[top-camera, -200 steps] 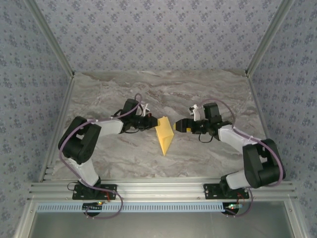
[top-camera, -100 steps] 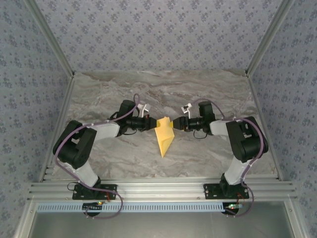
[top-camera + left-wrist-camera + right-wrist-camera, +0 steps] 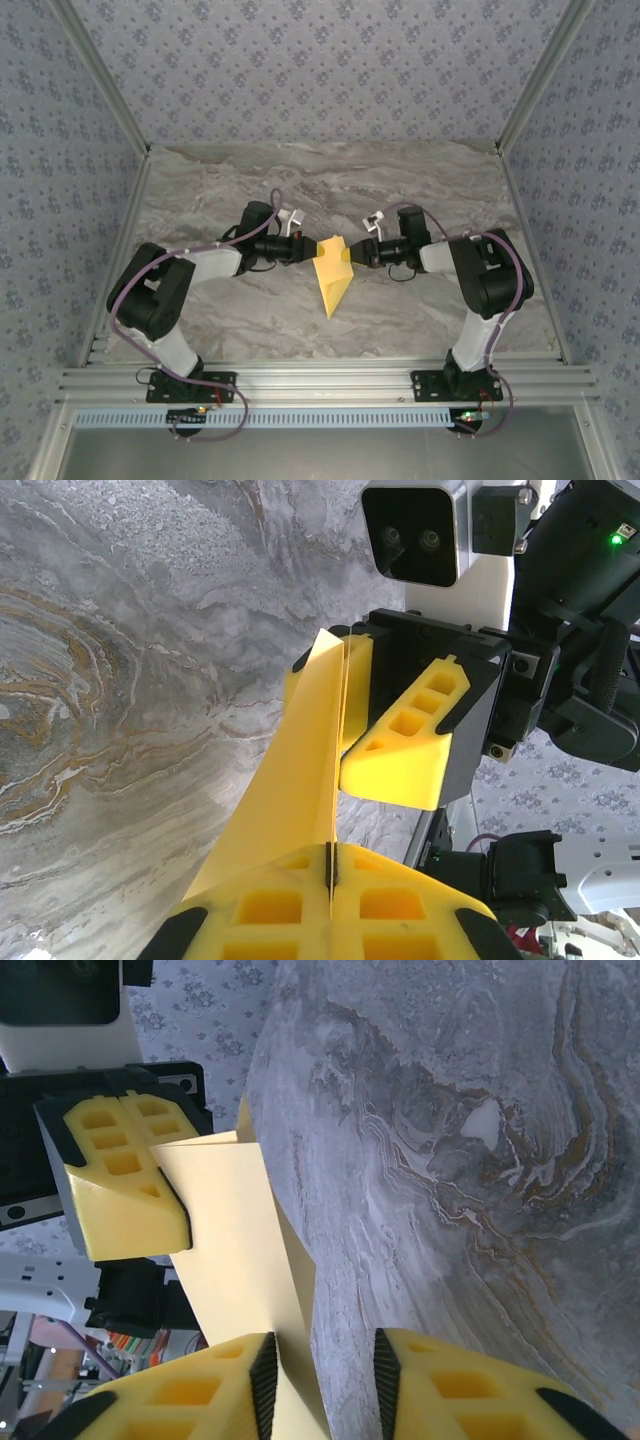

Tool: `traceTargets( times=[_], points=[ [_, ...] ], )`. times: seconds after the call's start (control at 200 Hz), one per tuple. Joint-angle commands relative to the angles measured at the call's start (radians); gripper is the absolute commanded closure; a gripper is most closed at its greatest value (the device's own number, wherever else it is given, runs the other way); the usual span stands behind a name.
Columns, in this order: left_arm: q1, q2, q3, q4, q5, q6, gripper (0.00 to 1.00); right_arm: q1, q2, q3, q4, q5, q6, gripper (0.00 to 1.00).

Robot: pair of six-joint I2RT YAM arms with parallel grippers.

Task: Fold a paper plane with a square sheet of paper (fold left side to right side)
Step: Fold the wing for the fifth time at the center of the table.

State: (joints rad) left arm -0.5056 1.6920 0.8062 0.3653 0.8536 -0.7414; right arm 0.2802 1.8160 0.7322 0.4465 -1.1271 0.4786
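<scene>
A grey marbled surface (image 3: 400, 180) fills the middle of the top view, walled on three sides by blue patterned panels (image 3: 320, 70), with a metal rail (image 3: 320, 382) along the near edge. From that rail the left arm (image 3: 190, 270) and the right arm (image 3: 485, 280) reach inward and meet near the centre, their wrists pointing at each other. The left jaws are closed on the plane (image 3: 332, 275): in the left wrist view the two yellow pads (image 3: 270, 910) press together with the paper's edge (image 3: 300, 770) pinched in the seam between them. The right jaws stand apart and straddle the opposite edge; in the right wrist view the sheet (image 3: 235, 1230) lies against one pad (image 3: 200, 1390), with a clear gap to the other pad, so they are open around the paper and not clamped. The left wrist view shows the same, the right pads (image 3: 410, 740) on either side of the paper. The plane is a folded yellow wedge, broad at its far end between the two sets of jaws and narrowing to a point toward the near edge. It sits over the middle of the surface; whether its tip touches the surface I cannot tell.
</scene>
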Motion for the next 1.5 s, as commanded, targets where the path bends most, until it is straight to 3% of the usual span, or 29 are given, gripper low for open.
traceTargets(
  times=[0.0, 0.23, 0.295, 0.435, 0.595, 0.789, 0.894, 1.059, 1.364, 1.494],
  points=[
    [0.006, 0.007, 0.006, 0.044, 0.033, 0.019, 1.00, 0.004, 0.013, 0.010, 0.007, -0.030, -0.007, 0.72],
    [0.009, 0.033, 0.019, 0.004, 0.013, 0.044, 1.00, 0.005, -0.020, 0.009, -0.068, -0.006, -0.032, 1.00],
    [0.012, 0.041, 0.031, -0.047, -0.008, 0.074, 0.89, 0.006, -0.041, 0.015, -0.136, 0.012, -0.056, 1.00],
    [0.038, 0.031, 0.056, -0.167, -0.055, 0.140, 0.54, 0.010, -0.105, 0.017, -0.314, 0.078, -0.110, 1.00],
    [0.065, -0.054, 0.076, -0.304, -0.154, 0.199, 0.36, 0.019, -0.147, 0.015, -0.421, 0.189, -0.062, 1.00],
    [0.011, -0.232, 0.083, -0.494, -0.295, 0.282, 0.37, 0.025, -0.147, 0.032, -0.432, 0.286, 0.115, 1.00],
    [-0.111, -0.309, 0.087, -0.601, -0.396, 0.311, 0.38, 0.045, -0.152, 0.067, -0.462, 0.321, 0.143, 1.00],
    [-0.303, -0.364, 0.045, -0.604, -0.526, 0.228, 0.39, 0.083, -0.138, 0.145, -0.564, 0.384, 0.198, 1.00],
    [-0.445, -0.279, 0.061, -0.611, -0.705, 0.197, 0.35, 0.150, -0.091, 0.208, -0.616, 0.458, 0.257, 1.00],
    [-0.505, -0.205, 0.122, -0.699, -0.845, 0.225, 0.34, 0.160, -0.081, 0.220, -0.622, 0.468, 0.272, 1.00]
  ],
)
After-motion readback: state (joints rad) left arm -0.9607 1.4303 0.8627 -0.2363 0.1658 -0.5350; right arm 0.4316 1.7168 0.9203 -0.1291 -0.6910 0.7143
